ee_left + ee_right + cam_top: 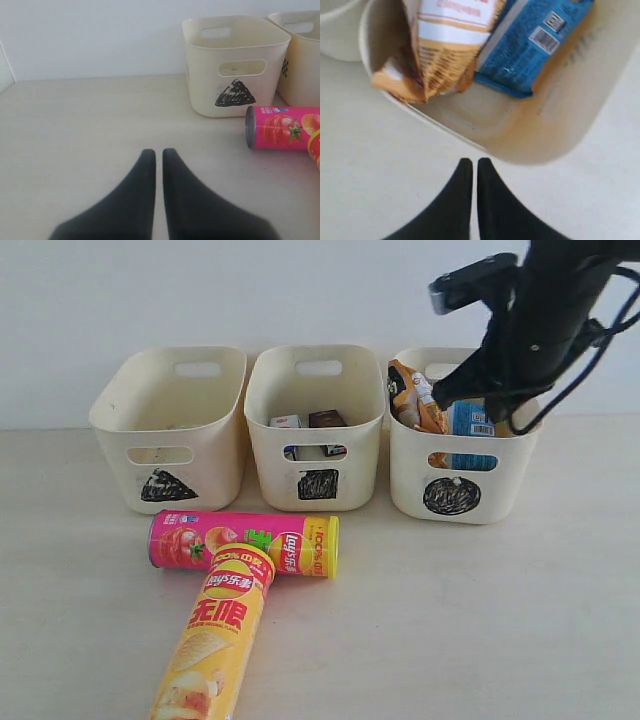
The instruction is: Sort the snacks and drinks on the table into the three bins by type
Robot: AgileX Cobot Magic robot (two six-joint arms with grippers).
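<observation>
Holding my right gripper (471, 161) closed and empty by the circle-marked bin (410, 478) containing the orange noodle packet (412, 395) and blue noodle packet (470, 418), I see my left gripper (154, 151) closed too, with the pink chip tube (240, 543) and yellow chip tube (215, 640) lying on the table (500, 620).

wall (200, 290): plain pale grey-white, unmarked, spanning the exterior view from 9 through 12 to 3 o'clock. table (500, 640): pale beige wood-grain top, meeting the wall in a straight seam. lighting soft, even, shadows faint.
</observation>
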